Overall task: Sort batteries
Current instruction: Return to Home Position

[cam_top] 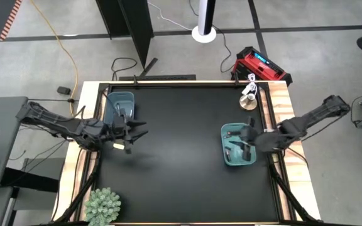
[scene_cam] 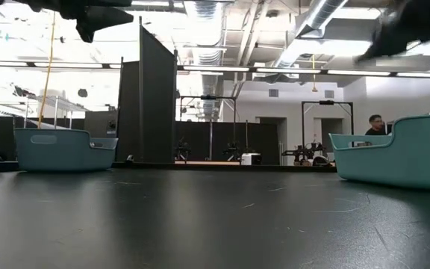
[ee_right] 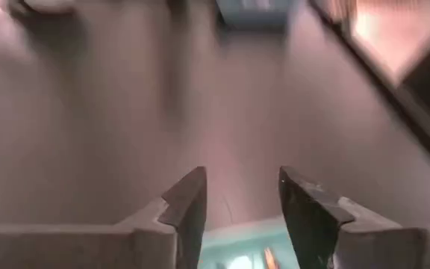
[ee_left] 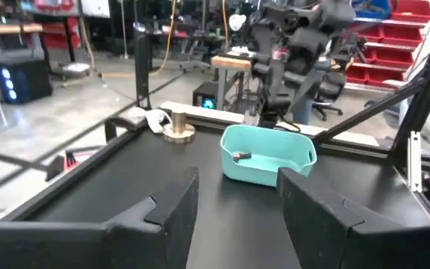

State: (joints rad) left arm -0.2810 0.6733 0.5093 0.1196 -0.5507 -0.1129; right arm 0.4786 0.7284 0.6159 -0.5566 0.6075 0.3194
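Black tabletop (cam_top: 181,182), both arms raised off the surface.

Left side: the blue bin (cam_top: 119,105) stands near the tabletop's left edge. Its contents cannot be made out in any view. Left tool (cam_top: 134,130) hangs just beside this bin, on the side toward the tabletop's middle. Its fingers (ee_left: 174,205) are spread apart, with nothing between them. In the low view the bin sits on the surface and the arm is a dark shape high above it.

Centre: bare black surface between the two bins.

Right side: the teal bin (cam_top: 231,135) stands near the right edge. Right tool (cam_top: 249,139) hangs directly above it, partly hiding the interior from overhead. Its wrist view is blurred, but the fingers (ee_right: 189,198) stand apart and hold nothing, with the bin's pale rim below them.

One dark battery (ee_left: 242,156) lies on the floor of the teal bin, seen from the left wrist. It is below the right tool, not touching it, and well apart from the left tool, across the tabletop. Any further batteries there are hidden or too small to tell.

Beyond the teal bin, near the far right corner, stands a brass weight (cam_top: 249,101).
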